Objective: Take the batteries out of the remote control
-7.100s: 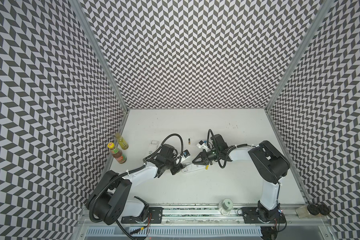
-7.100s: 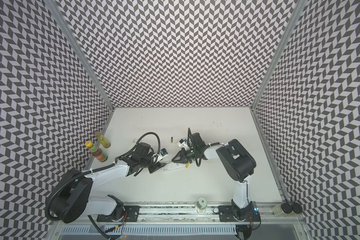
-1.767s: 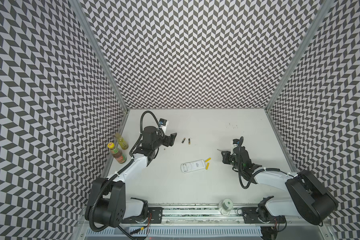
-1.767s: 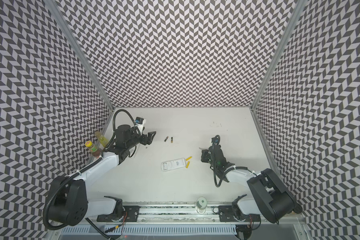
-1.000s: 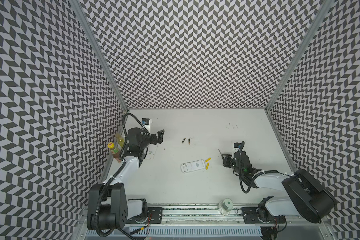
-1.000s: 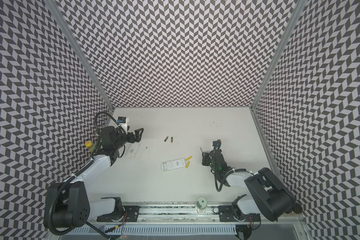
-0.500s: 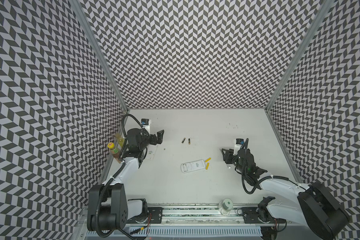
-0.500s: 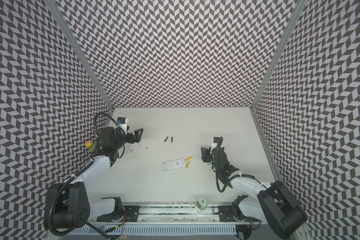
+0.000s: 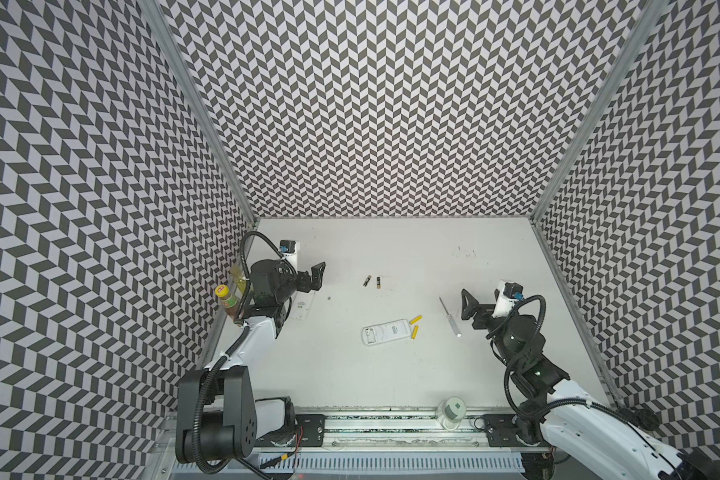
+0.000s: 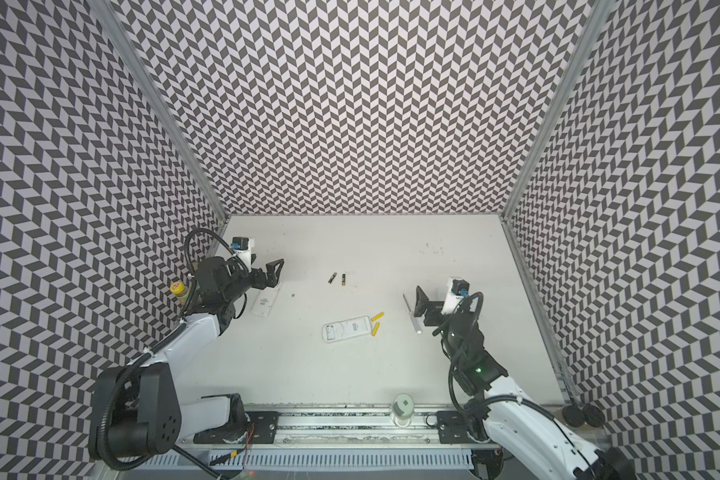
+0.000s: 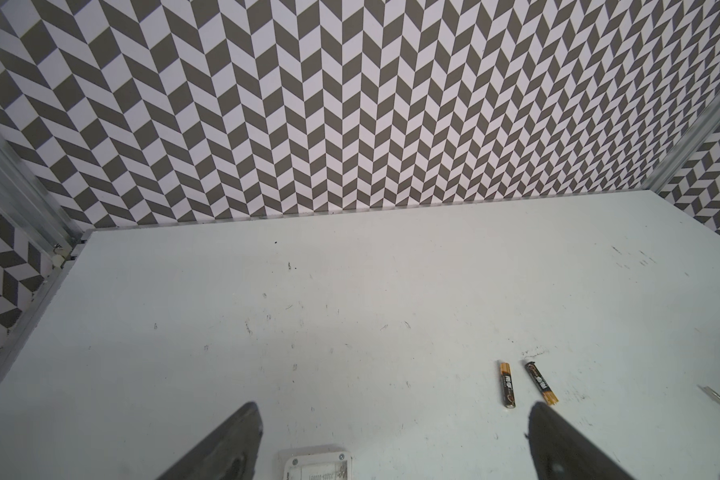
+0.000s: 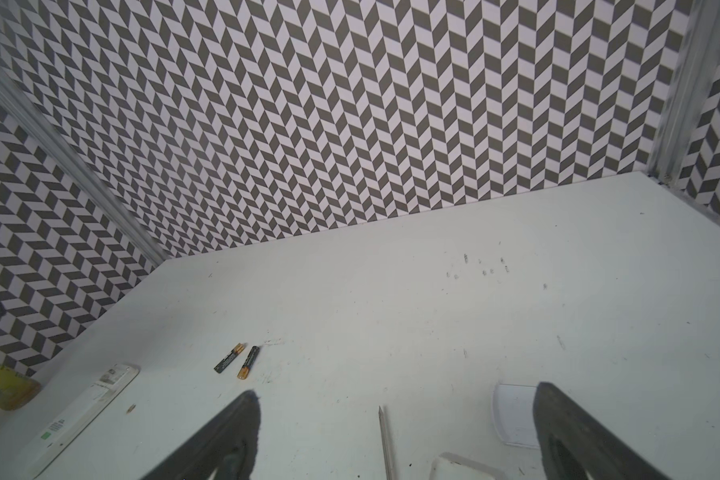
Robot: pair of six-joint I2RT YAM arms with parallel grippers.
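The white remote control (image 9: pixel 385 331) (image 10: pixel 347 328) lies mid-table, back up. Two yellow batteries (image 9: pixel 415 320) (image 10: pixel 376 317) rest at its right end. Two black batteries with gold ends (image 9: pixel 378 282) (image 10: pixel 343 279) (image 11: pixel 508 384) (image 12: pixel 248 361) lie farther back. My left gripper (image 9: pixel 314 277) (image 10: pixel 273 272) (image 11: pixel 394 409) hovers open and empty over the end of a second white remote (image 9: pixel 302 305) (image 11: pixel 314 463) near the left wall. My right gripper (image 9: pixel 472 313) (image 10: pixel 422 309) (image 12: pixel 398 392) stands open and empty just right of the screwdriver (image 9: pixel 449 317) (image 12: pixel 385 440).
Two sauce bottles (image 9: pixel 225 296) stand against the left wall behind my left arm. Two white cover pieces (image 12: pixel 514 415) lie under my right gripper. A small screw (image 9: pixel 329 297) lies beside the second remote. A white cylinder (image 9: pixel 451 411) sits on the front rail.
My right gripper has opened and risen a little, and the screwdriver now lies free on the table beside it. The left arm has stayed still.
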